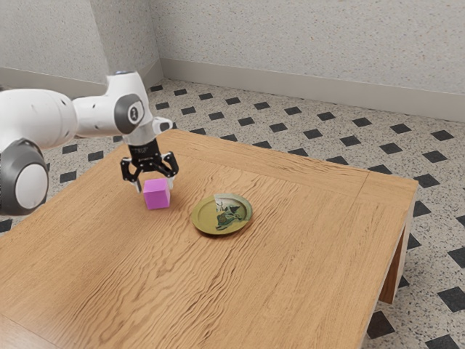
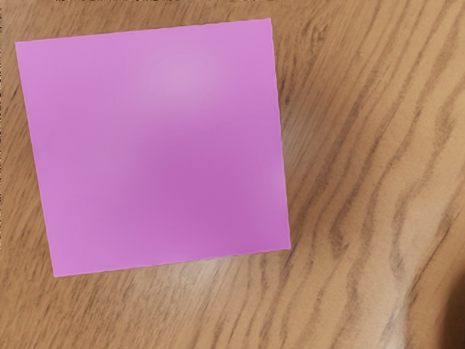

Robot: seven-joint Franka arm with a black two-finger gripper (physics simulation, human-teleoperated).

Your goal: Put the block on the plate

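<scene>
On the wooden surface, a purple cubic block overhung by the black pincer, spread wide, a round olive patterned plate set nearby, speckled walls behind.

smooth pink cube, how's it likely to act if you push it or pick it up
The smooth pink cube looks stiff: its straight edges and flat faces suggest it won't squash when gripped. With flat sides, it should probably slide rather than roll if nudged low. Its plain faces don't reveal material or weight.
</scene>
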